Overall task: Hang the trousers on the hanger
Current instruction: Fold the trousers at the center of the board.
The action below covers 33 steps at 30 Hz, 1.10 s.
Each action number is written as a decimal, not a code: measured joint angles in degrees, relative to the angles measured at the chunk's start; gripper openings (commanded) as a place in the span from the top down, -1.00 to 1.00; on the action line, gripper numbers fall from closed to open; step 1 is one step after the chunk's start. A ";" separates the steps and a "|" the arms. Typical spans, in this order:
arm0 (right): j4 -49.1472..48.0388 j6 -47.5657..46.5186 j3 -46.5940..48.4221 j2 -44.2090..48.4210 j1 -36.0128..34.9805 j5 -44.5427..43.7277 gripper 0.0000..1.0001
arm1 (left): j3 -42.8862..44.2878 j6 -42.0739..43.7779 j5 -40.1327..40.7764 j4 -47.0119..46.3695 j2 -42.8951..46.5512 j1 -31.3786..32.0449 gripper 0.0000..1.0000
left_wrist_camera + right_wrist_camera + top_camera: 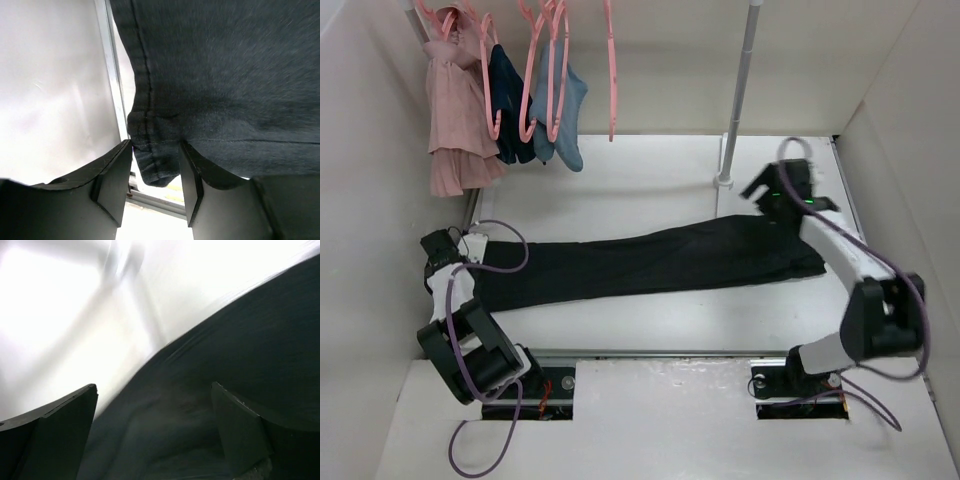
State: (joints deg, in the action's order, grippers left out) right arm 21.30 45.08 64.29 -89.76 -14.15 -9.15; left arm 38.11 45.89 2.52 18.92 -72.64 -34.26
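Note:
The black trousers (pixel 640 262) lie stretched flat across the table from left to right. At their left end my left gripper (pixel 442 245) is partly open around a bunched hem corner, which fills the gap between its fingers (pixel 155 147). Over the wide right end of the trousers (pixel 240 350) my right gripper (pixel 772 190) stands open, its jaws far apart (pixel 155 390) with cloth and bare white table below them. The hanger (pixel 611 70), thin, pink and bare, hangs from the rail at the back, well apart from both grippers.
On the back left rail hang a pink garment (pixel 455 110), a navy garment (pixel 508 100) and a light-blue garment (pixel 568 115) on pink hangers. An upright white pole (pixel 738 90) stands just behind the right gripper. White walls close both sides.

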 measured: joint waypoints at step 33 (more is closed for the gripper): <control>-4.76 2.80 -17.57 0.48 36.00 14.82 -0.60 | 7.32 -3.41 -6.82 10.47 -0.85 0.04 0.19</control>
State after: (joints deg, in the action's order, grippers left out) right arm 16.53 47.88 46.72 -89.27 21.85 5.67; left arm 45.43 42.48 -4.29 29.39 -73.49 -34.22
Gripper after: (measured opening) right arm 0.599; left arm 0.403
